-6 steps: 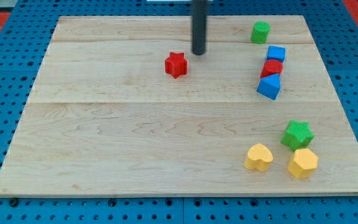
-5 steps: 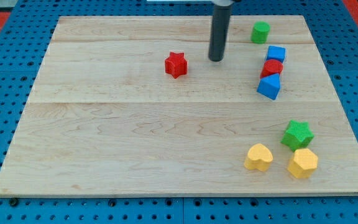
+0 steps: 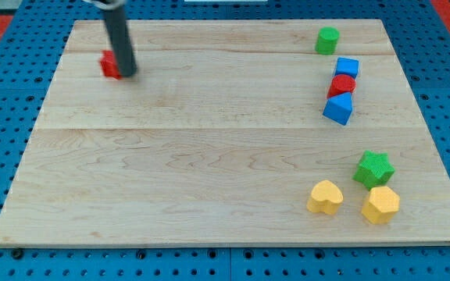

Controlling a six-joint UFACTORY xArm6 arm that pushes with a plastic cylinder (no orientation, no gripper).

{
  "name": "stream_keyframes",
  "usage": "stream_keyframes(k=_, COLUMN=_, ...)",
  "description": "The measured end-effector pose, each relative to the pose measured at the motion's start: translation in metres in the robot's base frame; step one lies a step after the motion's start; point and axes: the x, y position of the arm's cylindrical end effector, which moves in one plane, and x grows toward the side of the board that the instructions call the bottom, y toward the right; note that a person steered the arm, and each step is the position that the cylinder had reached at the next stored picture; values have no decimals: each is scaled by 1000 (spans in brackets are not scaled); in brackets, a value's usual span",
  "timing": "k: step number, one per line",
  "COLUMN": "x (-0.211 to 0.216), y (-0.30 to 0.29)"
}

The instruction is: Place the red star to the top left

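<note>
The red star [image 3: 110,65] lies near the top left of the wooden board [image 3: 209,172], partly hidden behind my rod. My tip [image 3: 126,73] is right against the star's right side, touching or nearly touching it. The rod rises from there to the view's top edge.
At the view's right stand a green block [image 3: 327,40], a blue cube [image 3: 347,67], a red block [image 3: 342,84] and a blue block [image 3: 338,108] in a column. At the bottom right are a green star [image 3: 374,168], a yellow heart [image 3: 325,197] and a yellow hexagon [image 3: 380,204].
The rod went from the right of the red star to the board's top left. The red star has slid far left and slightly up with it. The other blocks have not moved.
</note>
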Motion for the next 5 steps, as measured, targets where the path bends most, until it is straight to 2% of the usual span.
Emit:
stream_keyframes(k=1, x=-8, y=-12)
stream_keyframes(k=2, x=21, y=-31)
stream_keyframes(k=3, x=-17, y=-61)
stream_keyframes(k=4, x=-39, y=-47)
stream_keyframes(k=5, x=-43, y=-30)
